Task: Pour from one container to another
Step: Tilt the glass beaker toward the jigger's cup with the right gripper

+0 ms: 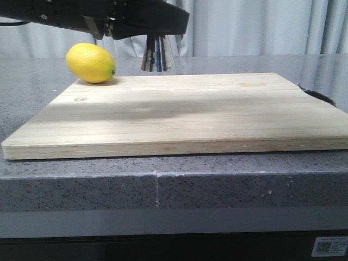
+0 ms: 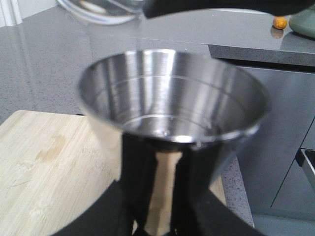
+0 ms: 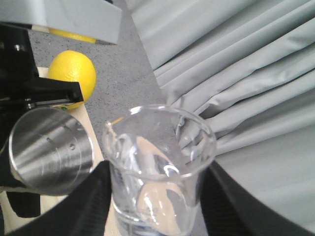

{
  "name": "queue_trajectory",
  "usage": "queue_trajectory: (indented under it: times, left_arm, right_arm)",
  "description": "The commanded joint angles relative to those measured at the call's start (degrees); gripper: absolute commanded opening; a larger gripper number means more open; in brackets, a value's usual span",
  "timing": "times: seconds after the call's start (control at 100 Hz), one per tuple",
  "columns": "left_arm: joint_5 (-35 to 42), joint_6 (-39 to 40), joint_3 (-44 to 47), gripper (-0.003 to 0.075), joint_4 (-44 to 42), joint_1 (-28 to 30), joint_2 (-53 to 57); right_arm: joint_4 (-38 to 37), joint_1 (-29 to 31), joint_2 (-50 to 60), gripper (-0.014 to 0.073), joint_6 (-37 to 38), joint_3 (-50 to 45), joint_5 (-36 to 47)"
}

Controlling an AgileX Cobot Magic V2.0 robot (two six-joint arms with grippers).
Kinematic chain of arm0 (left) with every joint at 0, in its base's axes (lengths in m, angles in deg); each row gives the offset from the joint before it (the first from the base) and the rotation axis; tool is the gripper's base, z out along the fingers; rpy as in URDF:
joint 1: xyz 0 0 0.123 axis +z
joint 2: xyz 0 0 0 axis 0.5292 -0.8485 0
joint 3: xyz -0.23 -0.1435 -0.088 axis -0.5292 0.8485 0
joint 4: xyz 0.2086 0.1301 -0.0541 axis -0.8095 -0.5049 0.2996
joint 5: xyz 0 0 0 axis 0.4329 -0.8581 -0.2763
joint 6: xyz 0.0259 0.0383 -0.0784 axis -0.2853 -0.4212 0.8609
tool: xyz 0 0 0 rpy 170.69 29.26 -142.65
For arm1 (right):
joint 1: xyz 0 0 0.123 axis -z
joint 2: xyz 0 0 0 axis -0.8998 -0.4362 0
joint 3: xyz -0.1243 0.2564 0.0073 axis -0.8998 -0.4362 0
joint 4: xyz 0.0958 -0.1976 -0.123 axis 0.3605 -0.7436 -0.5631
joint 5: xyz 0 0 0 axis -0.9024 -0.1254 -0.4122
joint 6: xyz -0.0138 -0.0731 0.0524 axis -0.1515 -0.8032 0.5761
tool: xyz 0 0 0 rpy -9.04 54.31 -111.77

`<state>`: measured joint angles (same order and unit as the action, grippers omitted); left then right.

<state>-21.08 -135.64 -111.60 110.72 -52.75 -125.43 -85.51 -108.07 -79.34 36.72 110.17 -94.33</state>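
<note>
Gripping the steel jigger (image 2: 172, 123) by its lower cone between the left gripper (image 2: 157, 216) fingers, open cup facing up, lifted clear of the wooden cutting board (image 1: 179, 114). Holding the glass beaker (image 3: 157, 167) between the right gripper (image 3: 155, 206) fingers, tilting its lip toward the jigger's mouth, just beside and slightly above it. Showing the beaker's rim right over the far edge of the jigger in the left wrist view, a thin clear stream falling in. Sitting beyond the left gripper, a lemon (image 1: 91, 63) at the board's far corner.
</note>
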Motion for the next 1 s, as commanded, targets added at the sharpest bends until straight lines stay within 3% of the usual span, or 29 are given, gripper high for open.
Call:
queue_trajectory:
  times: [0.0,0.99]
  left_arm:
    - [-5.88,0.28,-1.67,-0.0019,4.20,-0.57,2.28]
    - [-3.31,0.28,-1.67,-0.0019,4.72,-0.57,2.28]
  right_arm:
    - [-2.04,0.02,1.48,0.0206,0.00,2.18,1.91]
    - [-2.93,0.02,1.48,0.0206,0.00,2.18,1.91]
